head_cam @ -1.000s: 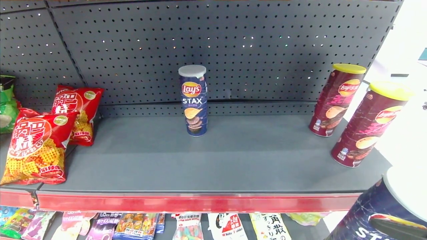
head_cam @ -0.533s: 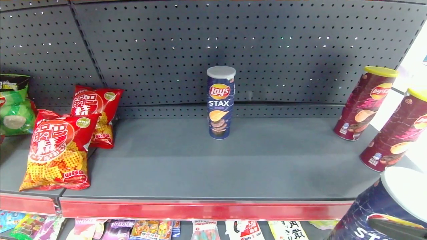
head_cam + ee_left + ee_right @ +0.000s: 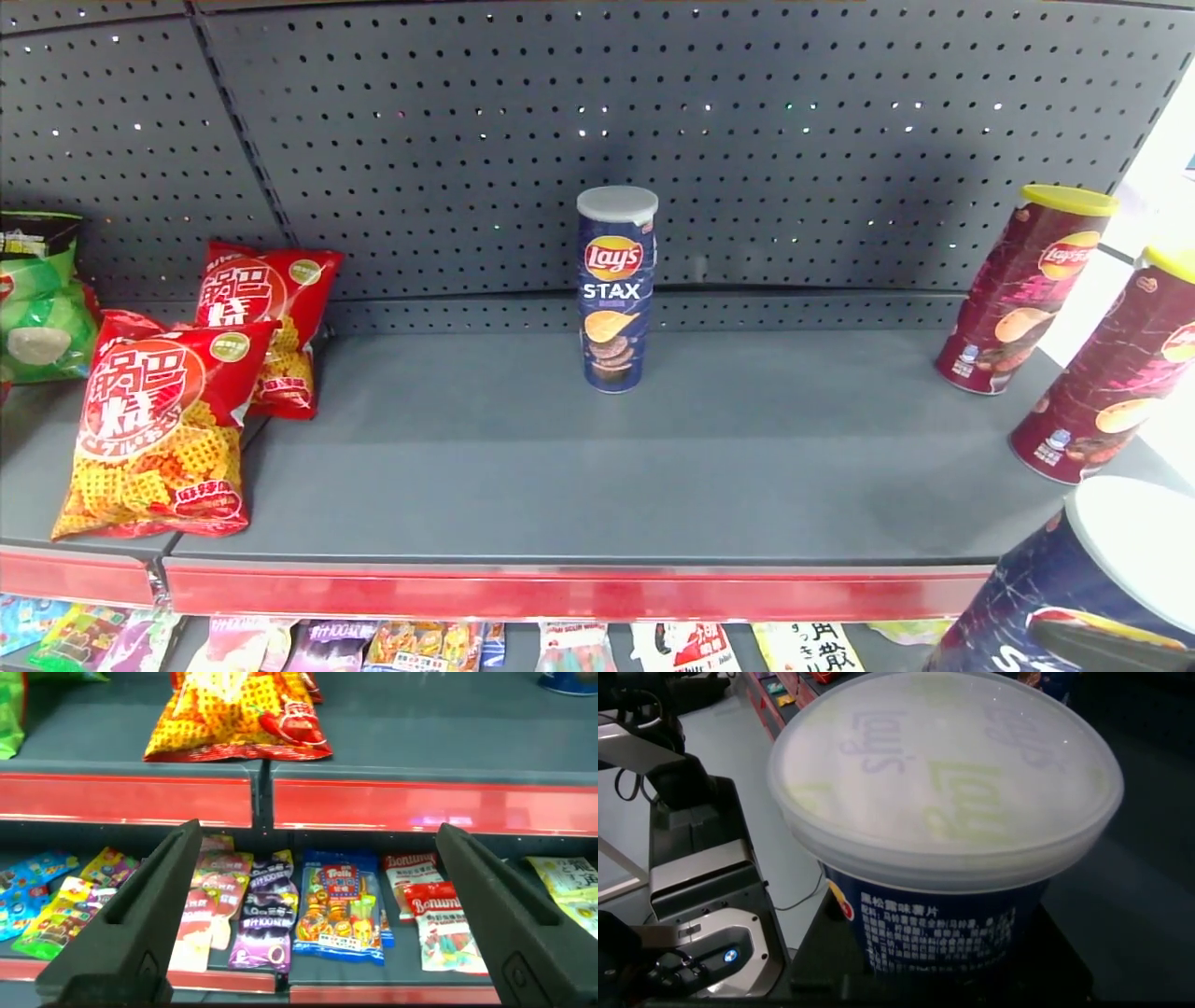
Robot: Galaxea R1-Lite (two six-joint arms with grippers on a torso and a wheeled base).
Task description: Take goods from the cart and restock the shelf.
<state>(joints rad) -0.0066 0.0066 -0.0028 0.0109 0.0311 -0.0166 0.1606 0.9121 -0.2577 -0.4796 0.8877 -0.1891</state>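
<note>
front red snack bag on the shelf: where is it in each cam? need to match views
Head view: the front red snack bag lies at the left of the shelf, at its front edge.
Left wrist view: the bag lies beyond the open left gripper.
Right wrist view: not in it; the blue can sits close up.
Shared landmark: the joint in the red edge strip, just below the bag.

- A lone can is stood upright on the shelf, at mid-width, near the pegboard back.
- At the right end, a rear can and a front can are set one before the other.
- At the left end, a front bag is laid partly before a rear bag, with another bag farther left.
- Packets are ranged on the tier below.
- A further can is held off the shelf, before its right end.
</note>
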